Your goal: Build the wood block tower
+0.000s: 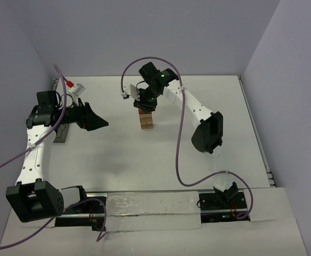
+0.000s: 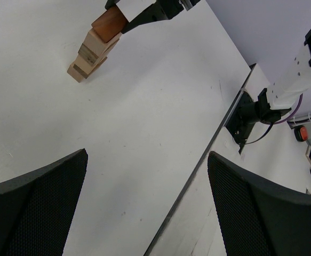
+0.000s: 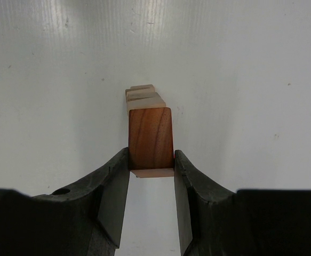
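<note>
Reddish-brown block (image 3: 150,137) is pinched by right gripper (image 3: 151,176) atop tan cubes (image 1: 146,122) near table's (image 1: 224,106) middle; left gripper (image 2: 147,157) is spread wide, empty.

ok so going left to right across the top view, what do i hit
left tool → tower → right elbow

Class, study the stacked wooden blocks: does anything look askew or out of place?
Yes: the light-tan wooden cubes sit staggered, edges not flush. The right end effector holds the reddish-brown wooden block at the top.
</note>
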